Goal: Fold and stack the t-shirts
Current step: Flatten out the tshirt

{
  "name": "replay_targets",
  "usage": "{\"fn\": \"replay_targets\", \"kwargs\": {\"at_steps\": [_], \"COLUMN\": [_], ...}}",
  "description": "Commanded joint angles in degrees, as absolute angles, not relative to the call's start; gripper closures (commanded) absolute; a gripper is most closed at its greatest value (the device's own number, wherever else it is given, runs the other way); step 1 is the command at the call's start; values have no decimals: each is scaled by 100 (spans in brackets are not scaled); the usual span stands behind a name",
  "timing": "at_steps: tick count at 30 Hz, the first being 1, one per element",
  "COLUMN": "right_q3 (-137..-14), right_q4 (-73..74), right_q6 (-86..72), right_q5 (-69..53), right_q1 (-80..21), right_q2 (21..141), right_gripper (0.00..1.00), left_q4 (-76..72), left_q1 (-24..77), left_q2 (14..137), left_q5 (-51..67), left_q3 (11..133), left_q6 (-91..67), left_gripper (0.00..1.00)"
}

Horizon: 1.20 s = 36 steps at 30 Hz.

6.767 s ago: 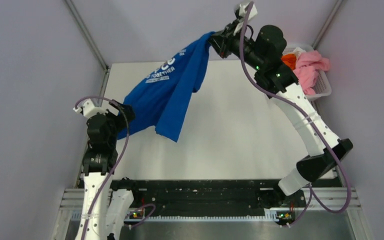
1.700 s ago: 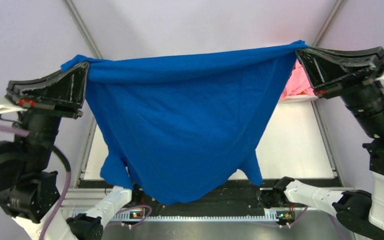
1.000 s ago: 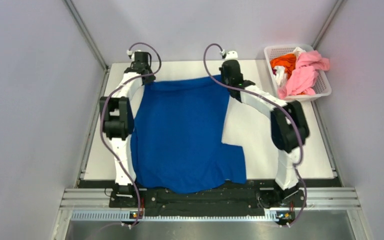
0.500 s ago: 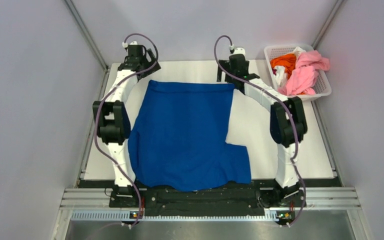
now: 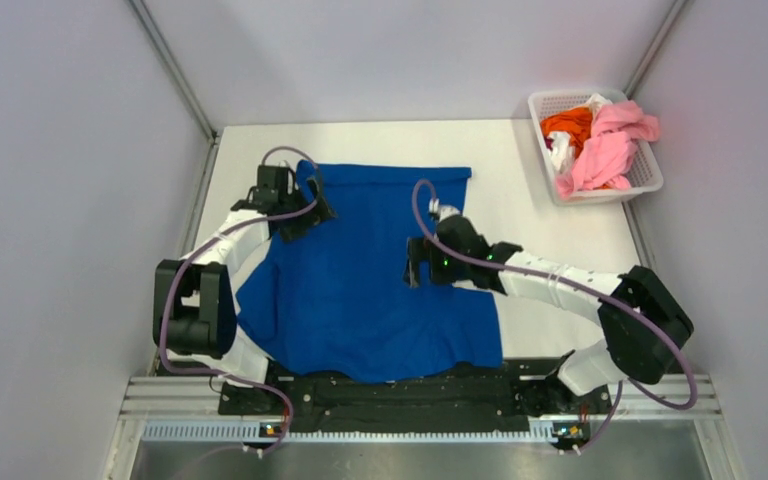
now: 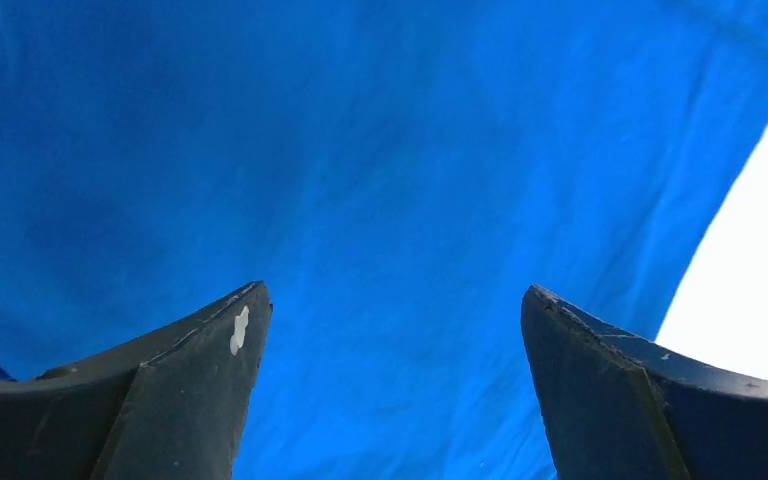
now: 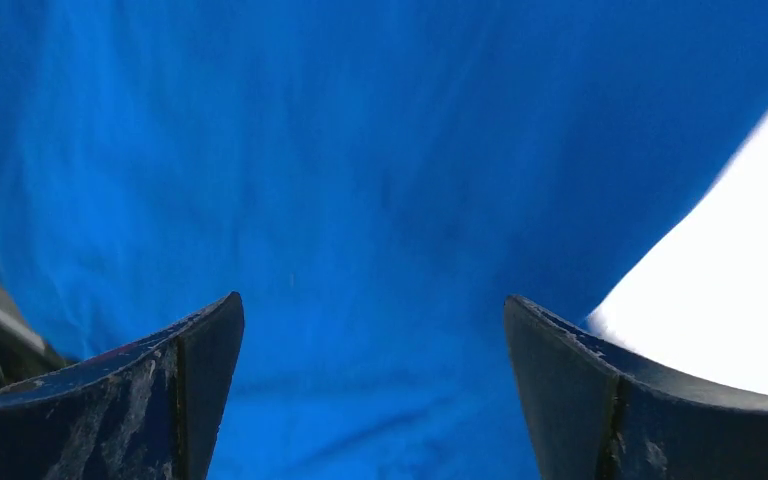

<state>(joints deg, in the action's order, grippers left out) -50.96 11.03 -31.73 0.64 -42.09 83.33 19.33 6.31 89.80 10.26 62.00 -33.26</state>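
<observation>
Spread flat on the white surface (image 5: 545, 215): a royal blue t-shirt (image 5: 370, 280), plain side up, far edge straight and near the far end of the surface, near edge reaching the black rail at the arms' bases. Wider toward the near end, with a sleeve jutting out at the near right.

Poised over the shirt's far left part, close to its left edge: the left hand (image 5: 305, 205). Seen from its wrist camera (image 6: 395, 300) with both dark fingers (image 6: 200, 370) spread wide, nothing pinched between them, only blue cloth beneath. Cannot tell whether touching the fabric.

Over the shirt's right side, about halfway down its length: the right hand (image 5: 415, 262). Likewise spread apart in its own wrist view (image 7: 375, 305), gripping nothing, blue cloth below and a patch of white surface off to the right.

At the far right corner, well apart from the shirt: a white lattice basket (image 5: 650, 178) holding a pink tee (image 5: 608, 150), an orange tee (image 5: 565, 122) and some white cloth (image 5: 562, 152), all bunched up.
</observation>
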Motion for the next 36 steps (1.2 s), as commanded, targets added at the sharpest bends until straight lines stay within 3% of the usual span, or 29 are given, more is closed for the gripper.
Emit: {"fn": "replay_targets", "kwargs": {"at_steps": [1,8,18,23,28,32,36], "right_q3": [-4546,-4591,-6117,-8098,-10816,-12697,-13627], "right_q4": [1126,1052,1351,1681,2317,2419,2018], "right_q6": [-3940,-4044,-3670,-3105,-2206,-1858,-1706], "right_q5": [-433,-154,266,64,-105,-814,-1198], "right_q1": [-4706,-4534,-2990,-2365,-2234,-2231,-2271], "right_q2": [8218,8846,10560,12080,13685,14802,15307], "right_gripper": [1,1,2,2,2,3,3], "left_q4": [1758,1588,915,1025,199,-586,-1253], "left_q1": [598,598,736,1568,2519,3197,3644], "left_q2": [8985,9066,8535,8018,8056,8725,9920], "left_q5": [1274,1381,1852,1918,2993,3251,3518], "left_q3": [5765,5342,3849,3249,3090,3519,4275], "left_q6": [-3449,-3610,-4507,-4850,-4977,-5054,-5200], "left_gripper": [1,1,1,1,1,1,1]}}
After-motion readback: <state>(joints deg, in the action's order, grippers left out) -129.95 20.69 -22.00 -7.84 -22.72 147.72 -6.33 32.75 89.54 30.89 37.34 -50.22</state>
